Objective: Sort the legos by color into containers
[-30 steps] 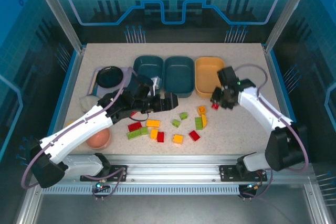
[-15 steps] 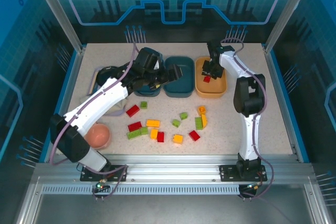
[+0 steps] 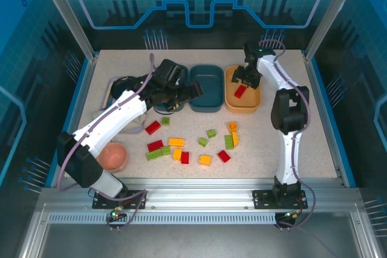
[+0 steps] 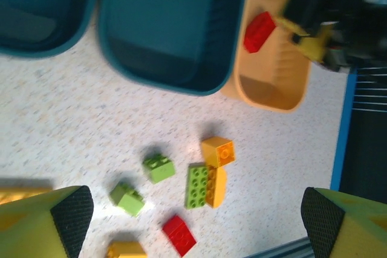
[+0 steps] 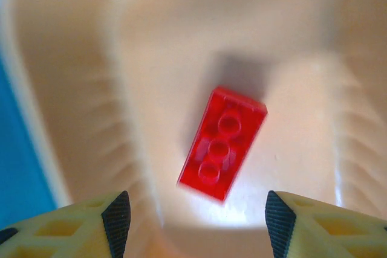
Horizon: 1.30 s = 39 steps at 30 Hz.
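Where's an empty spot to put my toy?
Barest: the table right of the orange tray and right arm, down to the front corner. The middle teal tray looks empty too. Crowded: legos across the front middle, pink bowl and left arm on the left.

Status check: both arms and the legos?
Right gripper open above orange tray, red lego lying inside. Left gripper open, empty, by the teal trays. Many loose legos on table.

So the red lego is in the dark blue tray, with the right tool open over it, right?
Not quite. The red lego is in the orange tray, not a dark blue one; the right wrist view shows it. The right tool is open over it, as you said.
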Each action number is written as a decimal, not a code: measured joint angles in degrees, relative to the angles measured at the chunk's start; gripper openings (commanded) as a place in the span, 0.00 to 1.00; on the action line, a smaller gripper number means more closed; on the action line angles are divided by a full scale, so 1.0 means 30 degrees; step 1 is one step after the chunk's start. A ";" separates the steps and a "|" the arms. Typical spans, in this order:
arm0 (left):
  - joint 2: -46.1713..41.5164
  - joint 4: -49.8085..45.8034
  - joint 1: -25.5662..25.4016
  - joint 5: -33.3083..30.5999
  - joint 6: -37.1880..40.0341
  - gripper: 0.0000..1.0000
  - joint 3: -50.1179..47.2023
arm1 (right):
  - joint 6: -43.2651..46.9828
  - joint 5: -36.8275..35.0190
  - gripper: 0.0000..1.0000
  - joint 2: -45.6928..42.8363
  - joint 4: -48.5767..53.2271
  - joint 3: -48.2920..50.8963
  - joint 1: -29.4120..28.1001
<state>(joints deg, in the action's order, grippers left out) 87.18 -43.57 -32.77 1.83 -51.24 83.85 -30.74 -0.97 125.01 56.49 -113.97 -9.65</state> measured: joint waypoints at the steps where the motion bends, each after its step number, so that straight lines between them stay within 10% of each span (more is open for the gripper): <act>1: -0.0423 -0.0423 0.0000 -0.0146 -0.0466 0.90 -0.0430 | 0.0138 -0.0022 0.63 -0.1107 -0.0204 0.0619 -0.0102; 15: -0.3351 -0.0947 -0.0240 -0.0087 -1.2524 0.86 -0.9748 | 0.4335 0.4167 0.74 -1.8265 -0.7235 1.7697 -0.9085; 39: 0.1880 0.3184 -0.0772 -0.0845 -1.9380 0.57 -0.9675 | 0.3796 0.4408 0.73 -2.0334 -0.8014 2.0582 -1.0899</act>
<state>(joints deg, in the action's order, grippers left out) 92.82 -34.02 -35.09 -0.71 -109.38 54.83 -19.35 12.25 64.01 32.45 -52.23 -42.35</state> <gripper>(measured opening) 0.577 0.736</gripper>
